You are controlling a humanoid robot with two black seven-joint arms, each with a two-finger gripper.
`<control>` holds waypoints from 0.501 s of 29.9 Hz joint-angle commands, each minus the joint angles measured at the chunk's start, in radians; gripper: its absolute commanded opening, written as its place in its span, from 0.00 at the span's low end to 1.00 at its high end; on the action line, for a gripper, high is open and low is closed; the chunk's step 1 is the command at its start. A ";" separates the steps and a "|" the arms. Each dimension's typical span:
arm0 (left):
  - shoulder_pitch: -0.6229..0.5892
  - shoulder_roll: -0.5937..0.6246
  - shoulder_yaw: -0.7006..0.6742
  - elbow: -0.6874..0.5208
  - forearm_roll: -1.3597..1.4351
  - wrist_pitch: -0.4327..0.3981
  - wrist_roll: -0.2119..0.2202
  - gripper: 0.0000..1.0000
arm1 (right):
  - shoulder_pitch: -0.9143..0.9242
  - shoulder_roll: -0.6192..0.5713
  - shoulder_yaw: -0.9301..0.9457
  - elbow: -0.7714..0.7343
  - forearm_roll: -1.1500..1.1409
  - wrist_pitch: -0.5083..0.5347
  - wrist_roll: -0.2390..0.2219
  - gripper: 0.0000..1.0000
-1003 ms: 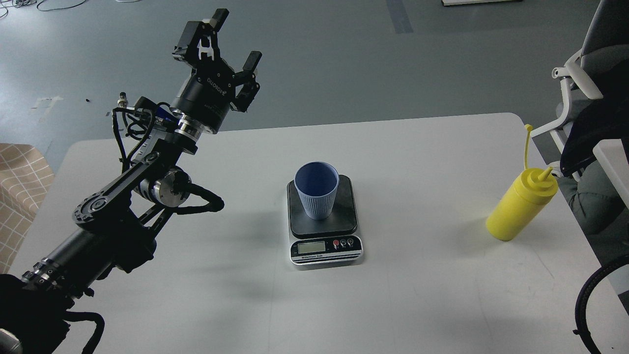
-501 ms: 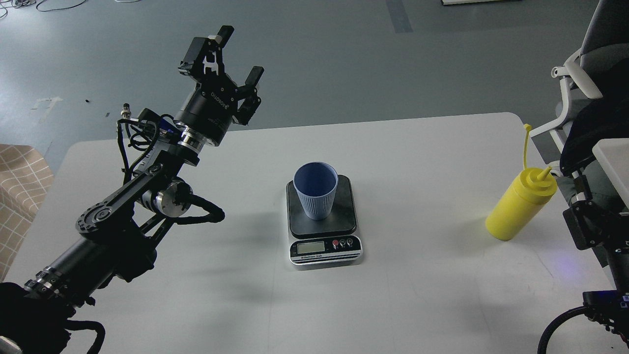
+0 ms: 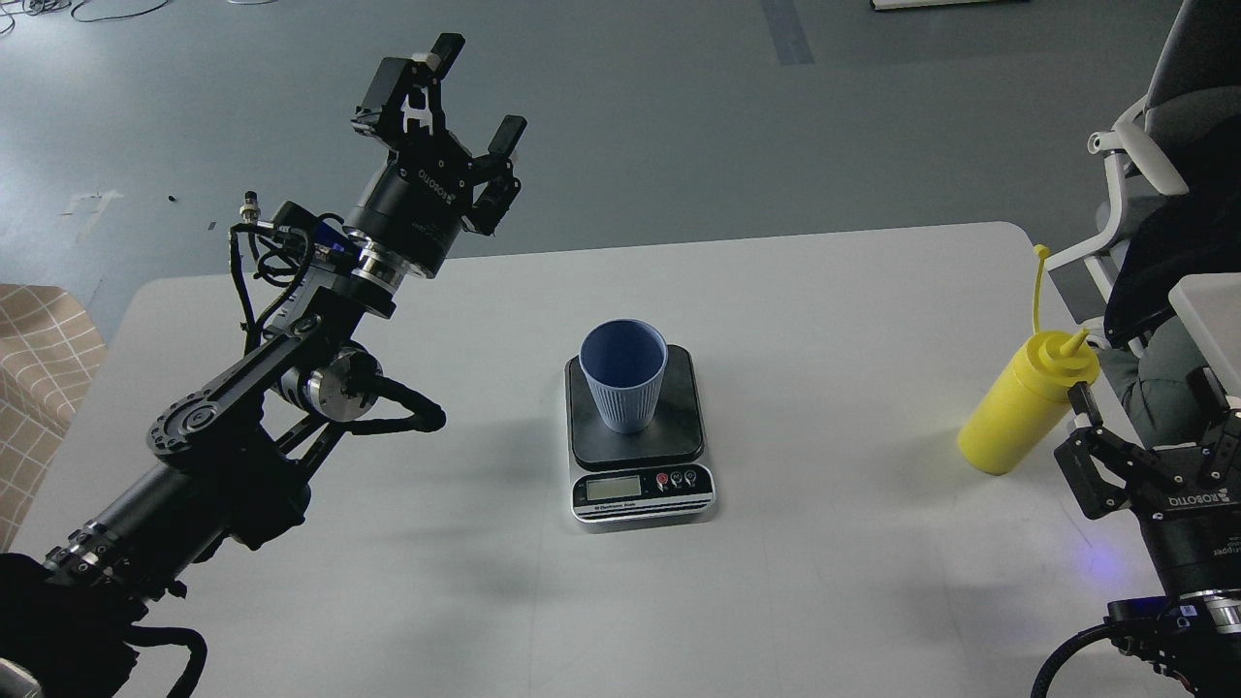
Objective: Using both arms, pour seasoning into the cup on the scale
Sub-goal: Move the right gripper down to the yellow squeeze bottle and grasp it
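Note:
The light blue ribbed cup (image 3: 623, 379) stands upright on the dark platform of the scale (image 3: 640, 485) in the middle of the white table. The yellow seasoning bottle (image 3: 1024, 408) stands near the table's right edge, its tethered cap (image 3: 1042, 252) hanging open above it. My left gripper (image 3: 472, 95) is open and empty, raised high above the table's far left, well away from the cup. My right gripper (image 3: 1144, 415) is open and empty at the lower right, just right of the bottle, one finger (image 3: 1078, 402) close to its shoulder.
The white table (image 3: 824, 320) has a rounded far edge, with grey floor beyond. A white and grey chair (image 3: 1154, 145) with dark cloth stands just past the right edge, behind the bottle. A checked fabric thing (image 3: 39, 359) lies at the left.
My right arm has come down into view at the lower right and its gripper now stands beside the bottle. My left gripper lowered a little, then held almost still.

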 commanded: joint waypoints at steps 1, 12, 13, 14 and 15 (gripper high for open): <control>-0.002 -0.004 -0.004 -0.010 0.000 0.003 0.000 0.98 | 0.011 0.000 -0.007 -0.070 -0.003 0.000 0.001 1.00; -0.005 -0.009 0.001 -0.015 0.000 0.003 0.000 0.98 | 0.115 0.000 -0.040 -0.195 -0.117 0.000 0.005 1.00; -0.005 -0.009 0.001 -0.015 0.000 0.003 0.000 0.99 | 0.120 0.000 -0.043 -0.202 -0.121 0.000 0.005 1.00; -0.005 -0.010 -0.002 -0.015 0.000 0.003 0.000 0.99 | 0.130 0.000 -0.046 -0.218 -0.124 0.000 0.005 1.00; -0.005 -0.012 0.000 -0.015 0.000 0.003 0.000 0.98 | 0.141 0.000 -0.050 -0.238 -0.124 0.000 0.005 1.00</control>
